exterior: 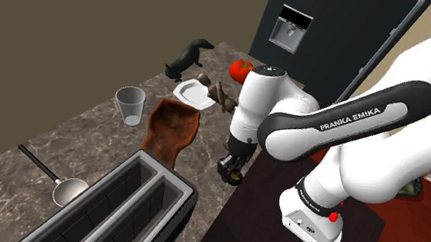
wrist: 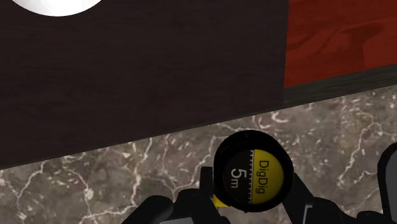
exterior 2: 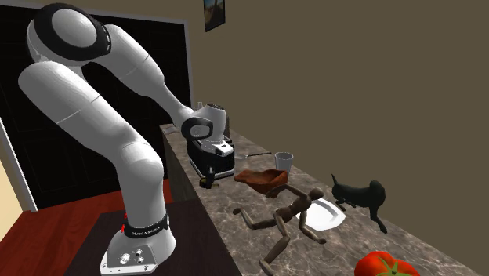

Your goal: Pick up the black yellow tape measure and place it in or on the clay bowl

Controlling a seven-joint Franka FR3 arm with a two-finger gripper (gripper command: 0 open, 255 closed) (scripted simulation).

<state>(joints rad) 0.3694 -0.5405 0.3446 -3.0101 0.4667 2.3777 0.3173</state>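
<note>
My gripper (wrist: pixel 252 202) is shut on the tape measure (wrist: pixel 252 168), a round black case with a yellow face marked 5m. In the shoulder view the gripper (exterior: pixel 231 168) hangs at the counter's near edge with the tape measure (exterior: pixel 235 178) showing yellow at its tip. The clay bowl (exterior: pixel 170 126) is a brown, uneven dish on the dark marble counter, to the shoulder view's left of the gripper. In the second exterior view the bowl (exterior 2: pixel 261 178) lies just right of the gripper (exterior 2: pixel 207 182).
A long black box (exterior: pixel 124 212) stands on the counter (exterior: pixel 10 172) with a metal ladle (exterior: pixel 61 185) beside it. Past the bowl are a glass cup (exterior: pixel 128 104), a white plate (exterior: pixel 193 94), a wooden mannequin (exterior 2: pixel 286 216), a black cat figure (exterior 2: pixel 360 194) and a red tomato (exterior 2: pixel 385 265).
</note>
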